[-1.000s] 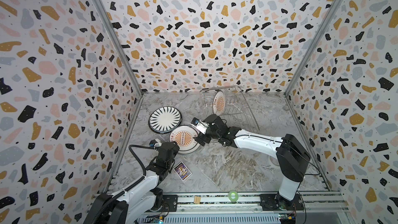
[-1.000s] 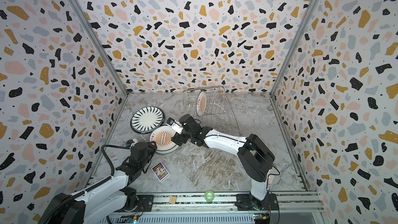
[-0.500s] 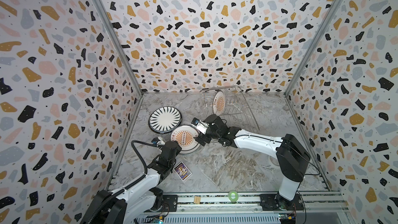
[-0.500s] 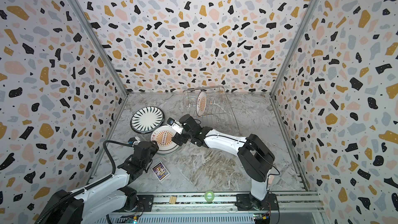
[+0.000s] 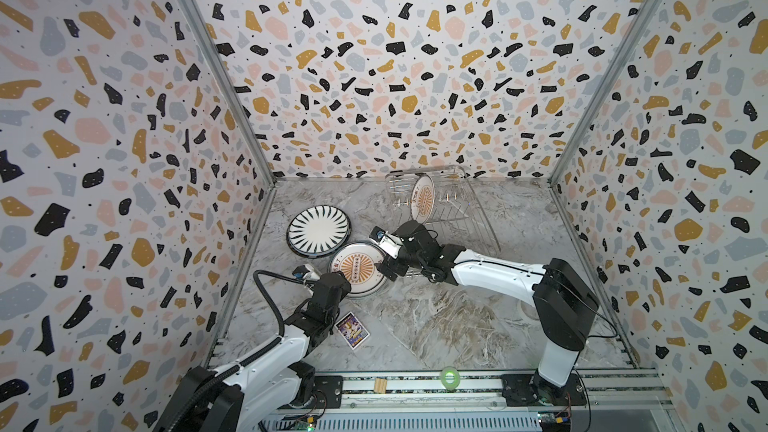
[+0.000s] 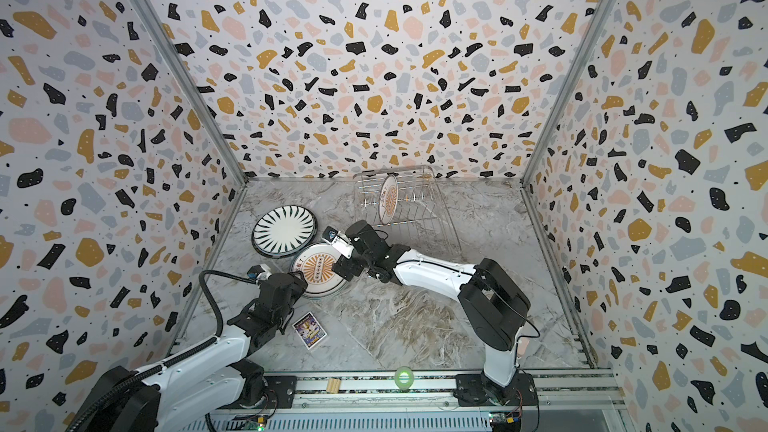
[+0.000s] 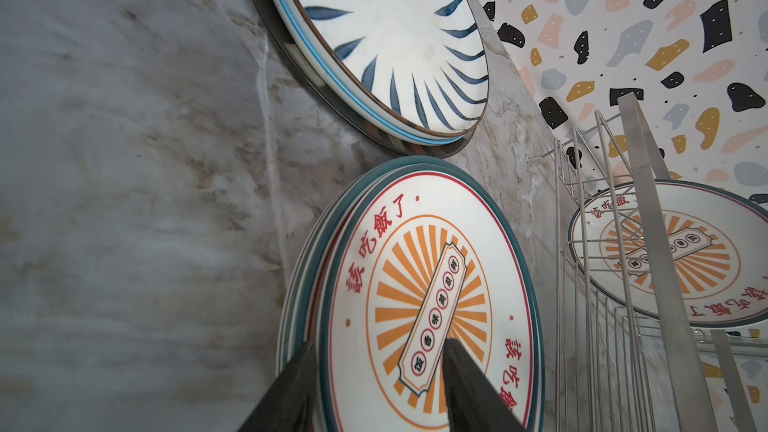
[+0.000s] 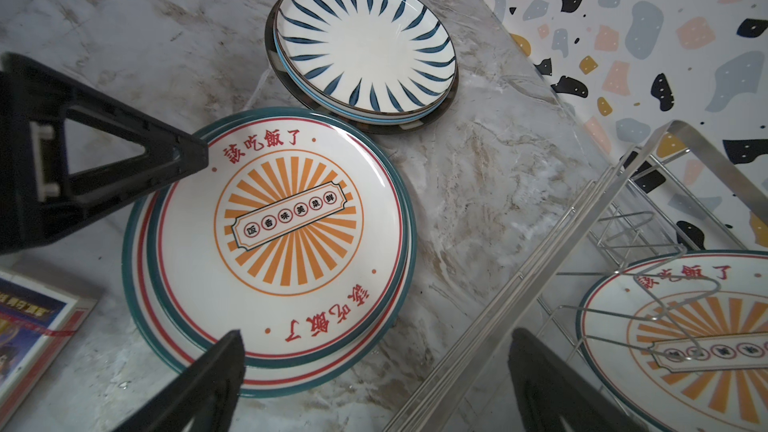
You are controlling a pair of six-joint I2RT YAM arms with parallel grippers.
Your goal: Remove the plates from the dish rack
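**Left gripper** (image 7: 380,344): jaws apart, straddling the rim of the top sunburst plate (image 5: 356,270), which lies stacked flat on the worktop (image 5: 436,317) just beside the striped plate (image 5: 319,229). **Right gripper** (image 8: 374,384): jaws wide apart, holding nothing, between that stack and the dish rack (image 5: 469,214). There the racked plate (image 5: 423,201) stands on edge.

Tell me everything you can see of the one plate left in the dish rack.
The plate is round and white with a glossy, ceramic look. It has a teal rim, a thin red ring inside that, red characters, and an orange sunburst around a banner label at the centre. It stands on edge, leaning a little, between the thin wires near the far end of the dish rack, its decorated face turned toward the arms. Only the rack's wires appear to touch it.
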